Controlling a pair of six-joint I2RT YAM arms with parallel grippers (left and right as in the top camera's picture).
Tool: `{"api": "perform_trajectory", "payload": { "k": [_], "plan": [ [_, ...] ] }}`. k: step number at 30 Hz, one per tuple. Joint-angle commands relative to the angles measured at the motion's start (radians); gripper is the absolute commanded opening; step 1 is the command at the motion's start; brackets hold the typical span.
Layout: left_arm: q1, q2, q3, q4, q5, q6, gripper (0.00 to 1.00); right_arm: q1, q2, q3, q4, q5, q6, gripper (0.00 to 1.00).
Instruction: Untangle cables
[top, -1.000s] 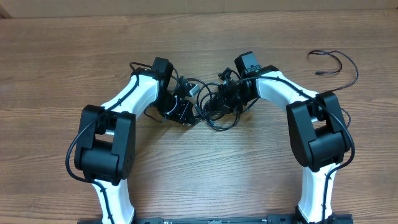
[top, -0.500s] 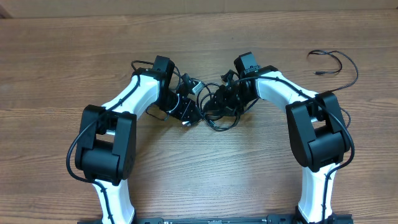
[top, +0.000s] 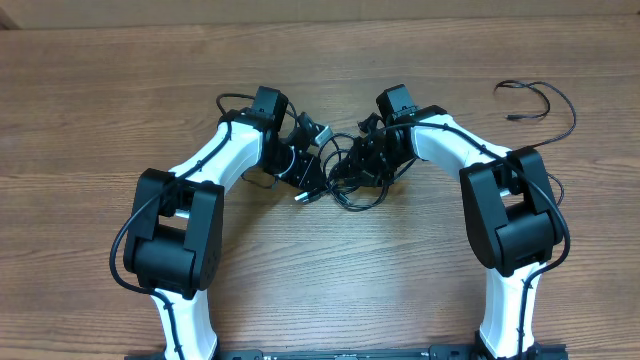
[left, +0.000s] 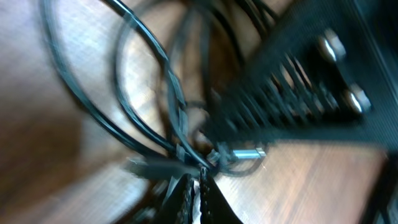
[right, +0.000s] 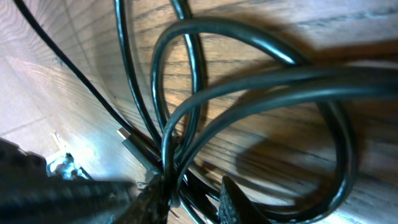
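Observation:
The cables (top: 352, 190) lie as a black tangle of loops on the wooden table between my two grippers. My left gripper (top: 312, 178) sits at the tangle's left edge. In the left wrist view its fingers (left: 186, 199) are pressed together on a thin cable strand (left: 171, 93) where several strands cross, beside a silver plug (left: 249, 153). My right gripper (top: 352, 165) is over the tangle's upper right. Its jaws stand apart in the right wrist view, and thick cable loops (right: 261, 81) run down into the right gripper (right: 193, 193).
One separate black cable (top: 545, 100) lies curled on the table at the far right, away from both arms. A silver plug (top: 301, 197) pokes out below the left gripper. Bare wooden table (top: 330, 280) lies in front of the tangle.
My left arm has shifted up and to the right, drawing its strand toward the tangle. The right jaws have come apart, while the right arm has stayed in place.

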Motion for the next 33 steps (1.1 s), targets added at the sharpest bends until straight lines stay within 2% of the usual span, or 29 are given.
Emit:
{"api": "perform_trajectory", "payload": {
  "k": [1,3,4,7,12,15,18,21,23,26,33],
  "plan": [
    [-0.002,-0.001,-0.001,0.049,-0.089,-0.142,0.07,0.005,0.0,0.003,-0.011,0.005,-0.003,0.27],
    [-0.002,-0.001,-0.001,0.082,-0.094,-0.167,0.1,0.005,0.0,0.003,-0.029,0.004,-0.003,0.27],
    [-0.002,-0.001,-0.001,0.089,-0.094,-0.172,0.13,0.005,-0.001,0.005,-0.039,-0.005,-0.004,0.22],
    [-0.002,-0.001,-0.001,0.092,-0.095,-0.184,0.17,0.003,-0.018,0.029,-0.071,-0.004,-0.04,0.25],
    [-0.002,0.009,-0.001,0.114,-0.088,-0.199,0.15,0.004,-0.038,0.087,-0.149,0.025,-0.06,0.29],
    [-0.003,0.025,-0.001,0.145,-0.034,-0.219,0.14,0.017,-0.037,0.088,-0.156,0.034,-0.059,0.3],
    [-0.003,0.056,-0.001,0.163,-0.011,-0.238,0.13,0.043,-0.037,0.088,-0.18,0.113,-0.052,0.33],
    [-0.003,0.077,-0.001,0.161,-0.013,-0.242,0.1,0.066,-0.037,0.088,-0.207,0.158,-0.051,0.32],
    [-0.002,0.082,-0.001,0.163,-0.016,-0.241,0.09,0.079,-0.037,0.088,-0.216,0.189,-0.047,0.25],
    [-0.002,0.082,0.002,0.172,-0.017,-0.241,0.08,0.085,-0.037,0.089,-0.221,0.238,-0.012,0.25],
    [-0.001,0.082,0.003,0.192,-0.136,-0.271,0.05,0.082,-0.039,0.21,-0.346,0.249,-0.003,0.26]
  ]
}}
